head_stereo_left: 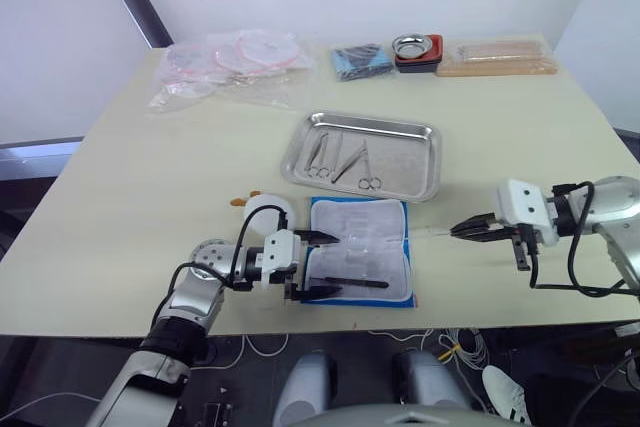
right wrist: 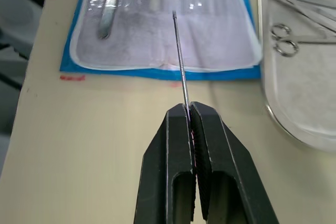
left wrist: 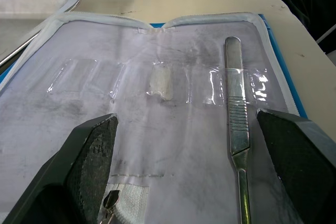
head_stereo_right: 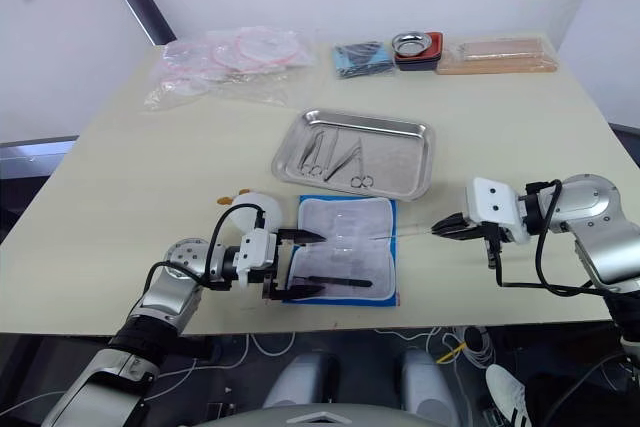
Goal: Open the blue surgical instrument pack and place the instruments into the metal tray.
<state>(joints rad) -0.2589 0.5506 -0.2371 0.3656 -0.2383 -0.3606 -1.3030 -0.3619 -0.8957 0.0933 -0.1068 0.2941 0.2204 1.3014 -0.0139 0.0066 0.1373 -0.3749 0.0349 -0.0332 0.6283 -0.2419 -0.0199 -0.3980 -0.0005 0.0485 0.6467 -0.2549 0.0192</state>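
Since the pack [head_stereo_left: 360, 252] lies open on the worktop just near of the tray [head_stereo_left: 362, 156], our right end effector [right wrist: 189, 109] pinches a thin, whippy probe [right wrist: 180, 56]; left end effector [left wrist: 184, 145] spread over the stiff, slippery scalpel handle [left wrist: 236, 108], best gripped mid-shaft.

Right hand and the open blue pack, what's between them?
Bare tabletop, crossed by the thin needle-like probe pinched in the right hand. Its tip reaches over the blue pack. The right wrist view shows it best.

2 silver-grey arms, white wrist blocks, looping black cables, black ridged jaws.
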